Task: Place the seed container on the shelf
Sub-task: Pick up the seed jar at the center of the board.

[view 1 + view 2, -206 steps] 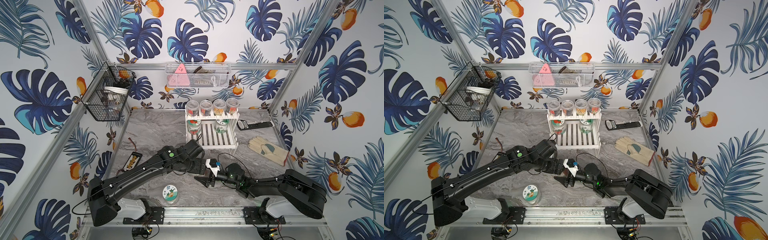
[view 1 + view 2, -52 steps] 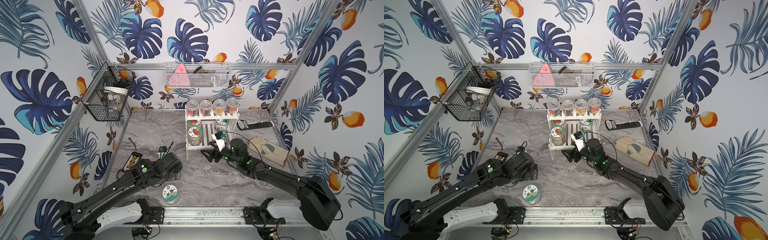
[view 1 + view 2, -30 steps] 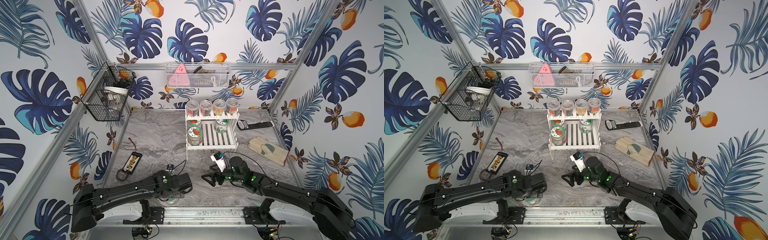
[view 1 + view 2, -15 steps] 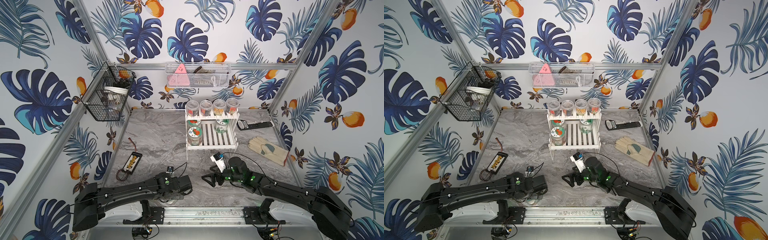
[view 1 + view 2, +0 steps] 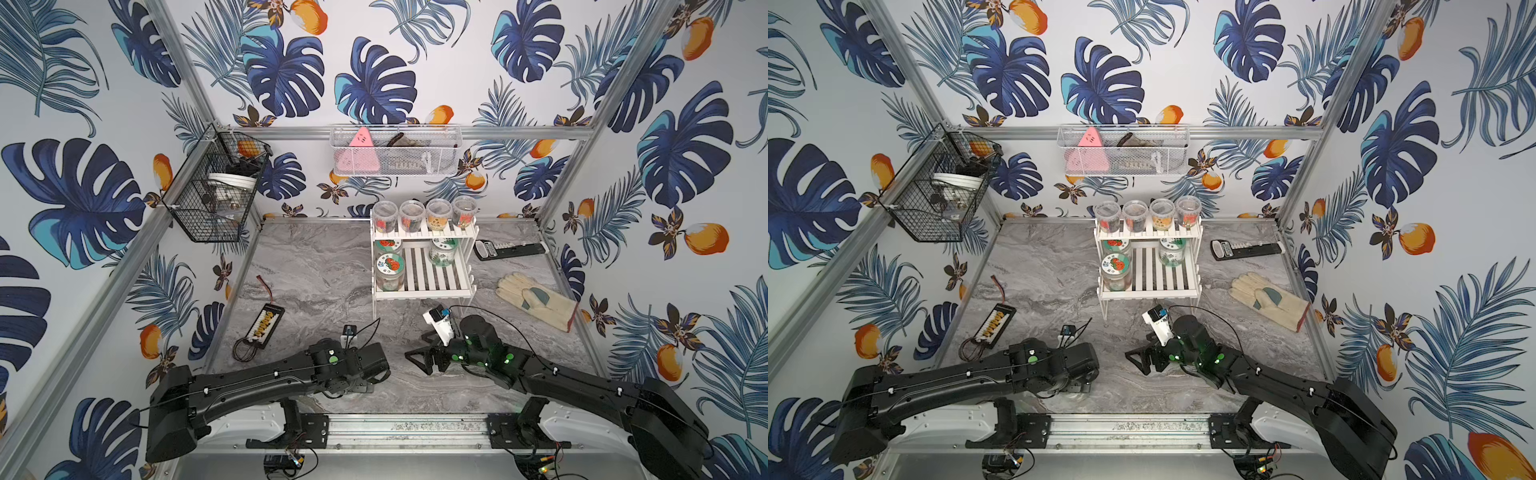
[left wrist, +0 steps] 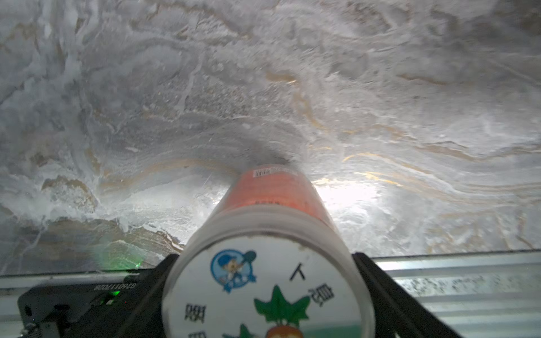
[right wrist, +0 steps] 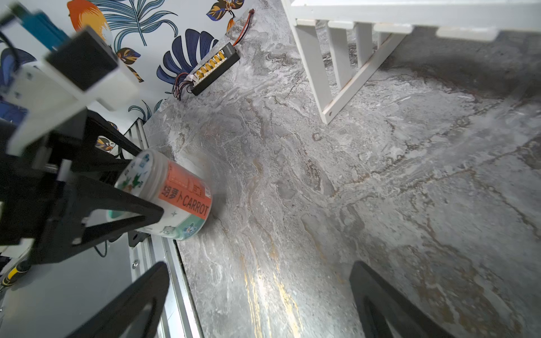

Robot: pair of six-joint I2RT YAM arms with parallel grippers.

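Near the front edge of the grey marbled desk (image 5: 316, 270), on the robot's left side, the left arm (image 5: 257, 380) now lies low and stretched out, where moments ago it stood back from the jar. Its wrist hides the seed container in both top views.

The left wrist view shows the seed container (image 6: 263, 292), a clear jar with an orange carrot label and a white lid. It is held just off the desk, with the left fingers (image 6: 152, 286) pressed against either side of the lid. They were wide a second ago and have narrowed onto it, so the jar looks gripped and already being lifted.

To the right, the right fingers (image 7: 146, 289) hang wide apart and empty just above the desk, pulled back from the shelf.

Beyond them stands the shelf (image 5: 424, 293), a small white stepped rack. It holds four cups on its upper step and three jars on the lower one, with bare slats at the front right.

The pick looks nearly done. Carrying the jar to that free spot remains.
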